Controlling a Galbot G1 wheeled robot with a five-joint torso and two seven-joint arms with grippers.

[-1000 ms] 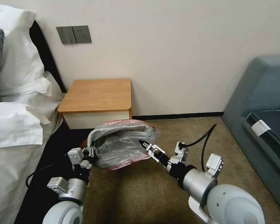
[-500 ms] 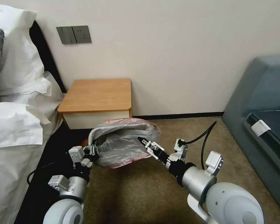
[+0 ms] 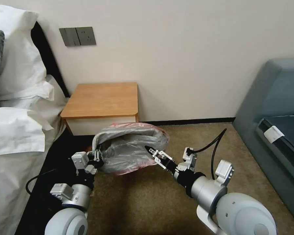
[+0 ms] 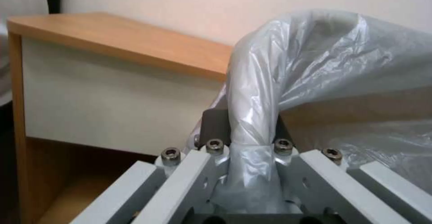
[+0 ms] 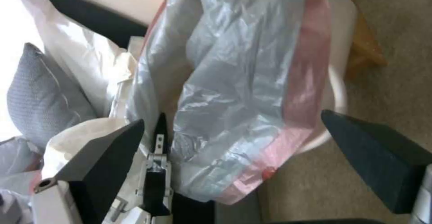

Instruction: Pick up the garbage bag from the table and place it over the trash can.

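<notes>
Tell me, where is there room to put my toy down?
The table top is bare, between bed and wall. The carpet between table and sofa is open too. It is crowded in front of the table: the left gripper holds the garbage bag there, with the right gripper open beside it.

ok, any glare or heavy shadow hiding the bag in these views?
Head view: shadow falls on the carpet under the garbage bag, but the bag reads fine. Left wrist view: soft sheen on the plastic, and under the table it is dark. Right wrist view: the bedding is washed out.
</notes>
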